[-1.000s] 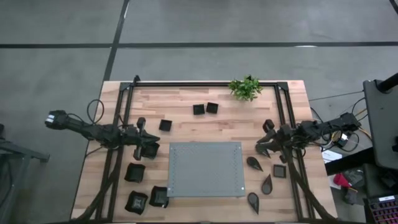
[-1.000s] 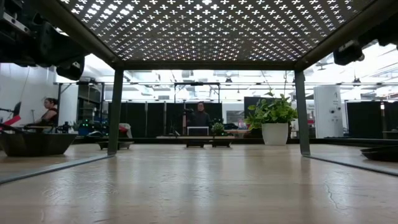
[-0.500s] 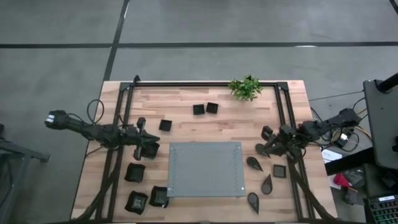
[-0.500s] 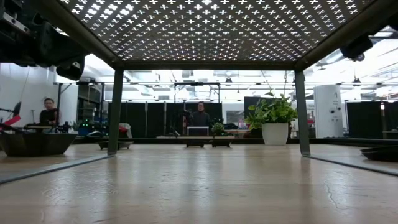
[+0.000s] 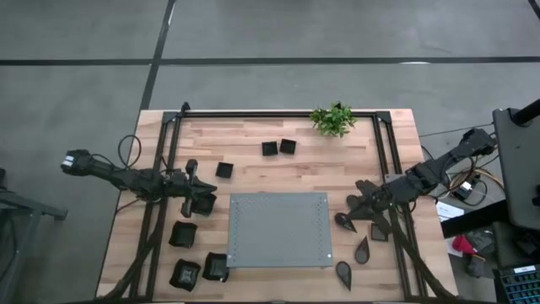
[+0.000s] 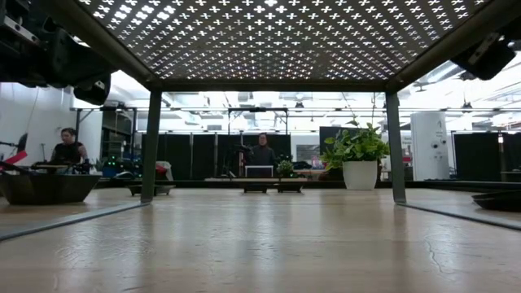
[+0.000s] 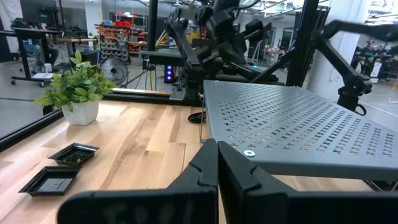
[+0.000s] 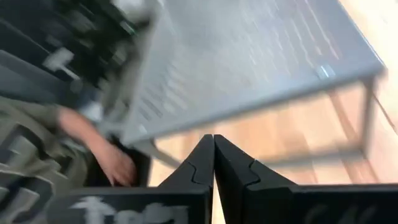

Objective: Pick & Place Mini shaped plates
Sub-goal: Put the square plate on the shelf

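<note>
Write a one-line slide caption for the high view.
Two robot arms flank a grey perforated platform on a wooden table scattered with small black plates.

perforated grey mat (image 6: 269,32) overhead on posts | wooden surface (image 6: 260,244) runs far | black dish (image 6: 45,187) left | potted plant (image 6: 356,159) far right | seated person (image 6: 69,149) far left

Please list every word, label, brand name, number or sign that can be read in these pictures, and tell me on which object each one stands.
None can be read with confidence.
Right gripper, right wrist view: pale marks on the dark body below its shut fingers, too blurred to read.
Grey perforated mat: only a pattern of holes and screws, no text.
Mini shaped plates, plant: no labels visible.
Room behind the table, low view: any signs are too small to read.
</note>
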Tool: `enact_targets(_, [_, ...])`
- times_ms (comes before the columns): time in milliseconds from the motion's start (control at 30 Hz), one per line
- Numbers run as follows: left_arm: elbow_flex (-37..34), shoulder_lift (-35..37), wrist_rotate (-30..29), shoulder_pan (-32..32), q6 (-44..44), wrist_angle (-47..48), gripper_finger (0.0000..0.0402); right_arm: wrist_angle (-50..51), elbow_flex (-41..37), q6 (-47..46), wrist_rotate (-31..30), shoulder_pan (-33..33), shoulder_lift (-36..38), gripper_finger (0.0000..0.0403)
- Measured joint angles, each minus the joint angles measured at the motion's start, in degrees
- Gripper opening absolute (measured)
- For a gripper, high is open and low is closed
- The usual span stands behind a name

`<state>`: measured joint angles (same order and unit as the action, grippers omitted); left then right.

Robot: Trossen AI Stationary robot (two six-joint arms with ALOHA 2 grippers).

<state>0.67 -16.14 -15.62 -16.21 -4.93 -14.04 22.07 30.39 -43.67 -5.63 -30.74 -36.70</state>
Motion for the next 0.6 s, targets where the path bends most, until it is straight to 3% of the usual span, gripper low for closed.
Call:
enact_targets(133, [0.00,0.00,0.00,-0.01,-0.01,0.00,0.0000,19.43,9.62,-7.50,2.44,-2.19,-7.17,0.0008])
enact_targets(233, [0.01,0.00,0.00,-0.02,0.00,0.00,0.0000,28.59,14.22,-14.33,2.85,-5.18,-12.88,0.0008])
enact_targets(433, [0.00,0.00,0.00,0.00,0.00,0.00,0.0000,35.59,18.58,-23.45,6.36,-13.59,-24.67,0.0008])
enact_targets(600, [0.00,0.00,0.00,-0.01,0.00,0.01,0.0000,37.69,21.91,-25.22,7.67,-20.70,-35.20,0.0018])
